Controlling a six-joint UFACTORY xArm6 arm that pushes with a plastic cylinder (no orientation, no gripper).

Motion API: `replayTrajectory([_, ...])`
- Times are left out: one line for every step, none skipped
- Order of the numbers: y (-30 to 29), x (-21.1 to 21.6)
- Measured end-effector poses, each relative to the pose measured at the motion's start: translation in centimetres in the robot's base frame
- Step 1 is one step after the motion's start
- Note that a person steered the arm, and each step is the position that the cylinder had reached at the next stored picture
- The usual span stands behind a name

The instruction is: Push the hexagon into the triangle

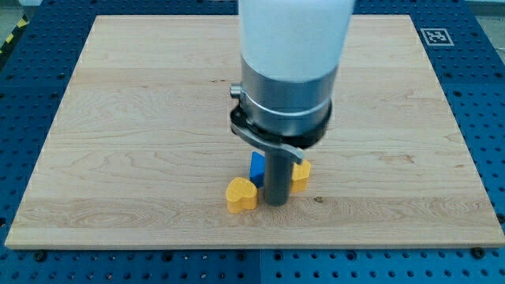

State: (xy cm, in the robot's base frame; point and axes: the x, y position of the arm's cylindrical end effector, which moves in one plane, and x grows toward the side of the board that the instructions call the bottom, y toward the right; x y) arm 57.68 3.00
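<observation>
My tip [276, 203] stands on the wooden board [142, 118] near the view's bottom middle, in among three small blocks. A yellow block [241, 194], heart-like in outline, lies just left of the tip, touching or nearly touching the rod. A blue block [257, 166] sits just above and left of the tip, partly hidden by the rod; its shape cannot be made out. A yellow-orange block [301, 174] sits against the rod's right side, partly hidden; its shape is unclear.
The arm's large grey and white body [288, 71] hangs over the board's middle and hides what lies behind it. The board's bottom edge [252, 248] is close below the blocks. A blue perforated table [489, 95] surrounds the board.
</observation>
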Motion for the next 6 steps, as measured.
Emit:
replayTrajectory([1.7,0.9])
replayTrajectory([5.7,0.8])
replayTrajectory([5.4,-2.0])
replayTrajectory([2.8,-3.9])
replayTrajectory([2.7,-7.0])
replayTrajectory([2.6,-7.5])
